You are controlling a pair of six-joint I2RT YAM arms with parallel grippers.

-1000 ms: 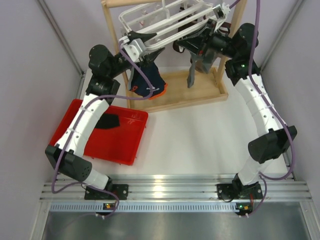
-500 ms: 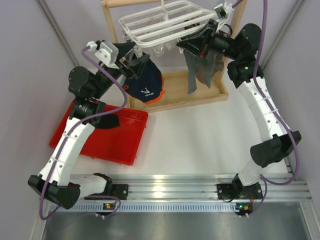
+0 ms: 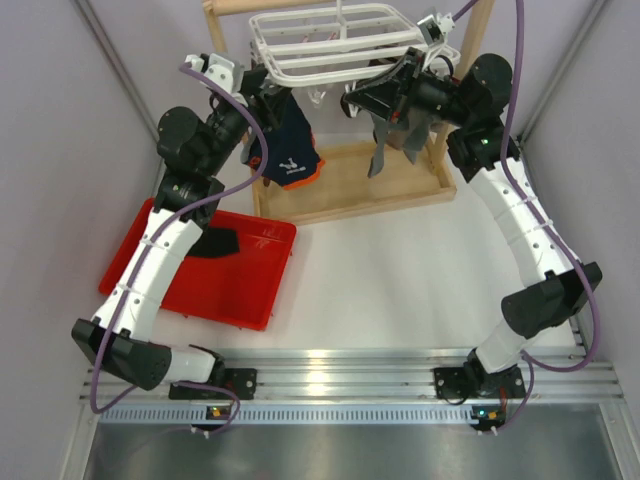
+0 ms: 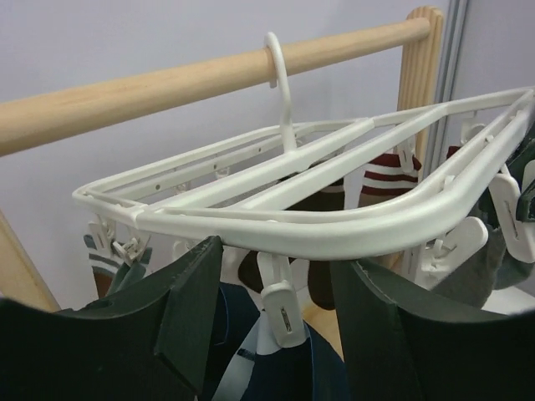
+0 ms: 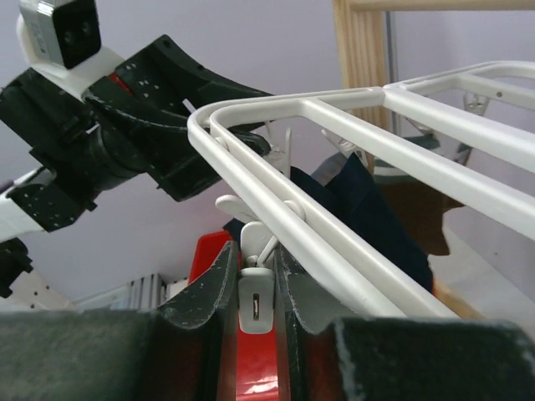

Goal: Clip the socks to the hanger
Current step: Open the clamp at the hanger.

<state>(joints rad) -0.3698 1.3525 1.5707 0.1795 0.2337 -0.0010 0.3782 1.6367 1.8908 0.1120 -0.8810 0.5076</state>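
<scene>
The white hanger [image 3: 335, 40] hangs level from the wooden rail. My left gripper [image 3: 268, 92] is open under its left end; in the left wrist view [image 4: 276, 280] a white clip [image 4: 282, 313] hangs between the two fingers, touching neither. My right gripper [image 3: 362, 100] is shut on another white clip [image 5: 256, 305] under the hanger's rim [image 5: 334, 142]. A grey sock [image 3: 385, 140] hangs below the right side. A striped-cuff sock [image 4: 391, 171] hangs at the far side. A black sock [image 3: 215, 243] lies in the red tray [image 3: 250, 290].
Navy fabric with orange trim [image 3: 290, 160] hangs under the hanger's left side, just below my left gripper. The light wooden post frame [image 3: 380, 190] stands at the back, its base tray on the white table. Purple walls close in on both sides.
The hanger has swung from tilted to level. My left arm swung out to the left, then back in under the hanger's left end. My right gripper stayed at the hanger's right side.
</scene>
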